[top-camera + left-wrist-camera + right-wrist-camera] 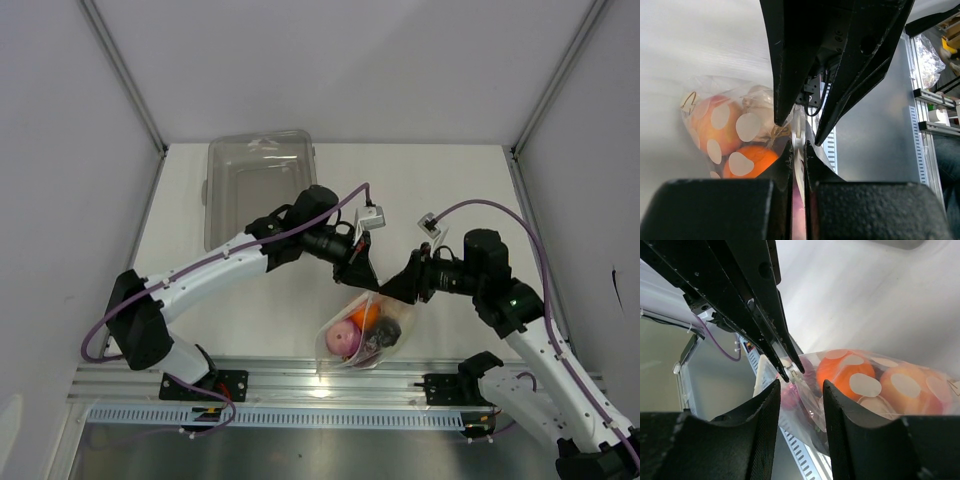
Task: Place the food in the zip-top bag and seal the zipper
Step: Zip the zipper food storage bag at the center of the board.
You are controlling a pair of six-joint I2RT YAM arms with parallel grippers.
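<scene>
Left pincer (358,283) clamped tight on the top edge of the clear, floppy, white-dotted plastic zip-top bag (362,340). Right pincer (385,295) partly open just beside it, fingers (840,440) standing apart on either side of that same edge, not pinching it. The bag sits under both pincers at the near edge of the white worktop (450,190), holding a round orange toy fruit (365,315), a pink bulb (343,338) and a dark red grape bunch (386,334); the rigid clear rectangular plastic bin (255,185) lies well apart, far left.
</scene>
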